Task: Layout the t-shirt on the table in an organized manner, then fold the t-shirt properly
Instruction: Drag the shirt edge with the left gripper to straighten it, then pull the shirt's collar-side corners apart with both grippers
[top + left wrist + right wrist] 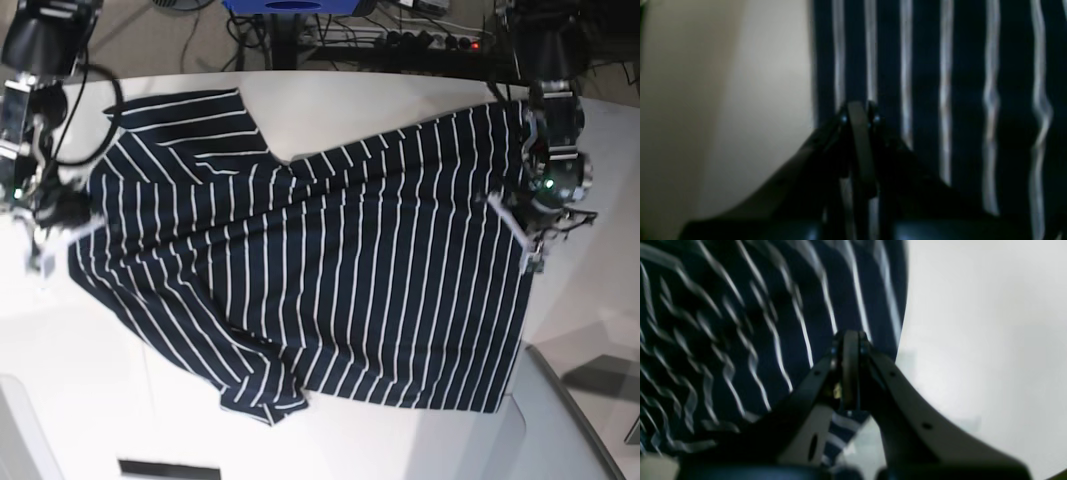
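1. T-shirt (330,270) spread across most of the table (90,400), stripes running toward the far edge; wrinkled and bunched on the base view's left, one sleeve folded under at the near edge.
2. Left gripper (860,111) jaws together, pinching the t-shirt's hem edge on the base view's right.
3. Right gripper (850,336) jaws together, clamped on the t-shirt's edge at the opposite side.
4. Both wrist views blurred.

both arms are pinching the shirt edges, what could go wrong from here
The left gripper and right gripper are shut at opposite edges of the dark navy white-striped t-shirt. Uneven pulling might deepen the wrinkles near the right gripper. The folded-under sleeve at the near edge may stay tucked.
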Robot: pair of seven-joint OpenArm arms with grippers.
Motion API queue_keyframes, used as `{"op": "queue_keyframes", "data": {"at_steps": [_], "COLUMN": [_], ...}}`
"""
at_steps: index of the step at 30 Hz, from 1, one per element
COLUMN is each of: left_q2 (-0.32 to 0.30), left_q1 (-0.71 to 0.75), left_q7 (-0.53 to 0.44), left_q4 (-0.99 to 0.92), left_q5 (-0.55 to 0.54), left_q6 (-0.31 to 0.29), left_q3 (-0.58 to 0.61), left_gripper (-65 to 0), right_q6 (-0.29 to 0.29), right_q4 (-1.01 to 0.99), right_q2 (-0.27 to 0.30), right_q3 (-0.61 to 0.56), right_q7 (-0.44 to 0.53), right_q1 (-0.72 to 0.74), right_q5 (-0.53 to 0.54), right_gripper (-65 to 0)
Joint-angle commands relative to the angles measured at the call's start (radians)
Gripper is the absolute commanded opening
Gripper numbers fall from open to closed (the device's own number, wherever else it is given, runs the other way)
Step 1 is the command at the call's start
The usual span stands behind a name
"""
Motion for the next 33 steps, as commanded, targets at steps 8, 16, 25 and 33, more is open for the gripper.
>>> {"op": "queue_keyframes", "data": {"at_steps": [8,16,25,33], "left_q2": [-0.018,-0.033,-0.036,-0.097], "left_q1": [-0.183,-0.294,-0.358,-0.15], "left_q7": [-0.163,-0.337,-0.368,-0.108], "left_q4": [-0.327,-0.529,-0.506,-0.061], "left_q5": [0.008,0.088,0.093,-0.262], "left_q6": [0.011,0.084,0.083,0.006], "left_q3": [0.004,0.005,-0.005,-0.005], "left_gripper": [-65.0,-65.0,-65.0,-65.0], "right_q6": [0.0,-0.009,-0.002,0.034], "right_q4": [-0.077,-0.128,0.139,0.352], "right_q2": [0.014,0.03,0.051,0.021], "right_q3": [0.009,0.012,0.012,0.11], "right_q7": [0.023,0.026,0.026,0.02], "right_q1": [-0.045,-0.059,-0.117,-0.282], "right_q5": [0.031,0.027,0.031,0.177], "right_gripper": [-65.0,-65.0,-64.7,-34.8]}}
